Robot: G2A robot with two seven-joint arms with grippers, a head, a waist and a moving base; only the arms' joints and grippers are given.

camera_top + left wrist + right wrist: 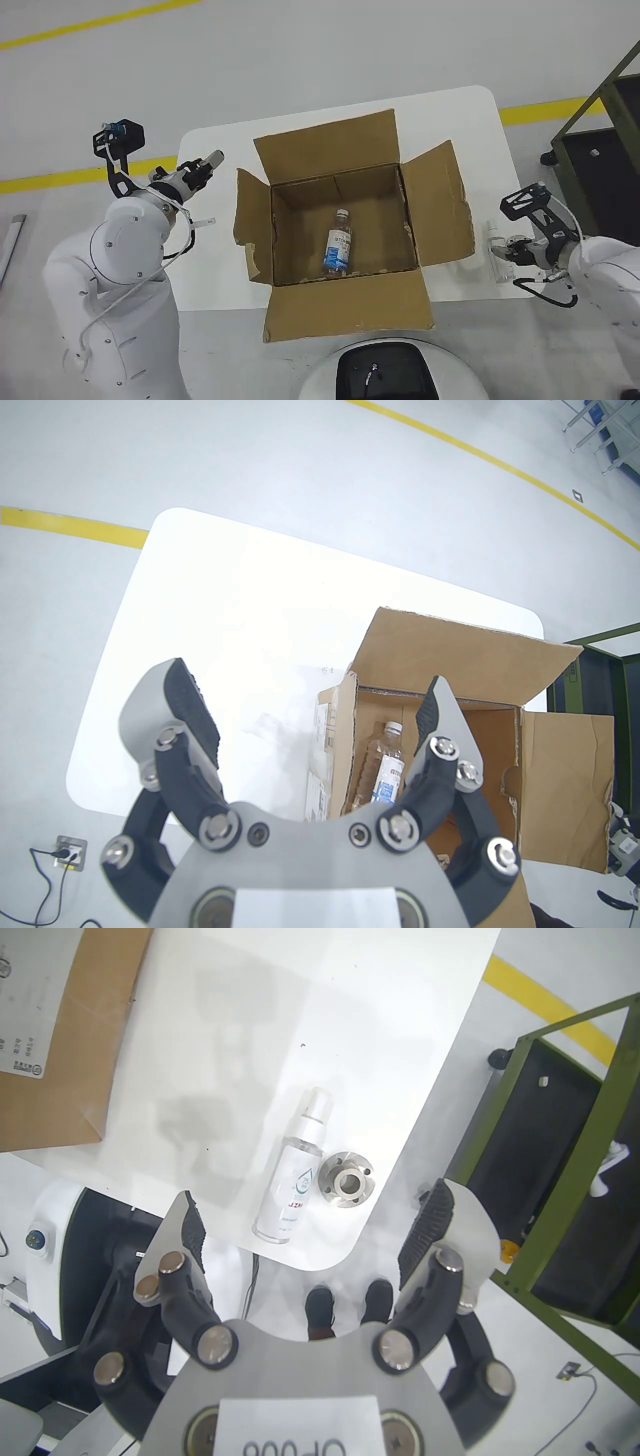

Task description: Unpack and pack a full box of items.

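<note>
An open cardboard box point(300, 150) stands in the middle of the white table point(210, 145) with its flaps spread. A clear water bottle point(338, 243) lies on the box floor, also seen as the bottle point(382, 767) in the left wrist view. My left gripper point(212, 160) is open and empty above the table's left part, beside the box point(565, 785). My right gripper point(315, 1215) is open and empty over the table's right front corner. Just beyond it lie a white spray bottle point(295, 1170) and a small metal flange point(347, 1179), side by side near the edge.
A green metal frame with black panels point(595, 150) stands on the floor right of the table. Yellow floor lines point(70, 178) run behind. The table corner point(325, 1258) is close to the spray bottle. Bare table surface point(210, 610) lies left of the box.
</note>
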